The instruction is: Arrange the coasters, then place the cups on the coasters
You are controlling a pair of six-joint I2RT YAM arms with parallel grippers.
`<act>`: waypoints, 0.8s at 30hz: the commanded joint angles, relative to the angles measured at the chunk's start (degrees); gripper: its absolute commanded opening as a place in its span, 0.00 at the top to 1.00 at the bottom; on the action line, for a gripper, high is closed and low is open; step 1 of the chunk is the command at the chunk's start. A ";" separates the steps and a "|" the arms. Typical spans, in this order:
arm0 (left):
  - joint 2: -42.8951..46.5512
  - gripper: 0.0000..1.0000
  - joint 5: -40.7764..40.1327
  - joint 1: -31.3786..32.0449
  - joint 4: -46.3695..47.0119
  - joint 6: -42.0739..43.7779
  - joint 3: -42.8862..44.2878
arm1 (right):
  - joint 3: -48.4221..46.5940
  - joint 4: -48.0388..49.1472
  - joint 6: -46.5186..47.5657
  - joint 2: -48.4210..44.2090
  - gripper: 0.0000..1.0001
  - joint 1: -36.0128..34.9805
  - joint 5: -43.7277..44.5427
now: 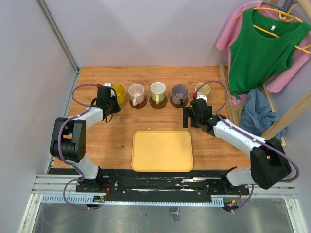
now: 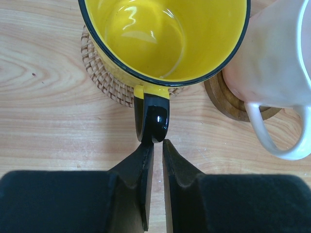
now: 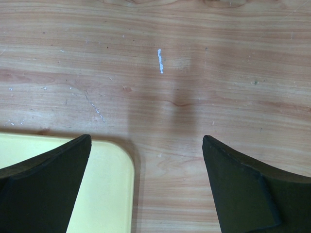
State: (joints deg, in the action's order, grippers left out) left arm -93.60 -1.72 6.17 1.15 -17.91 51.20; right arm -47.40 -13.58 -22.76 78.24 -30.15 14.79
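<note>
With your left gripper [image 2: 158, 141] jaws drawn almost together at the yellow cup's [image 2: 160, 34] black handle [image 2: 152, 116] (pinching or not, I cannot tell), confirm it sits centred on the far-left woven coaster [image 2: 104, 77] before releasing, while your right gripper [image 3: 146, 145] hangs wide open and empty.

Left wrist view: yellow cup [image 2: 165, 39] runs off the top edge and hides most of its woven coaster [image 2: 103, 80]; pink cup [image 2: 272, 63] cut by right edge.

Robot test booth, plain grey partition walls [image 1: 146, 29], aluminium mounting rail [image 1: 48, 187], hung clothes [image 1: 262, 48] beside wooden table [image 1: 116, 141]
</note>
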 commanded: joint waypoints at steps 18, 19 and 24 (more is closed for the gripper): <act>14.35 0.49 -1.40 0.06 -6.08 1.10 -0.03 | -1.79 -0.17 -0.31 1.70 0.02 0.81 0.00; 14.48 0.47 -2.71 0.01 -6.05 1.38 0.36 | -1.76 0.00 -0.39 1.66 0.02 0.80 -0.14; 9.62 0.46 -5.35 0.05 -5.79 2.33 3.37 | -1.58 0.15 -0.36 1.34 0.02 0.82 -0.31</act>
State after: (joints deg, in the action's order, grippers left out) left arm -80.51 -3.99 6.17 -3.73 -16.82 51.70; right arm -47.40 -13.56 -22.74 79.53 -30.15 14.55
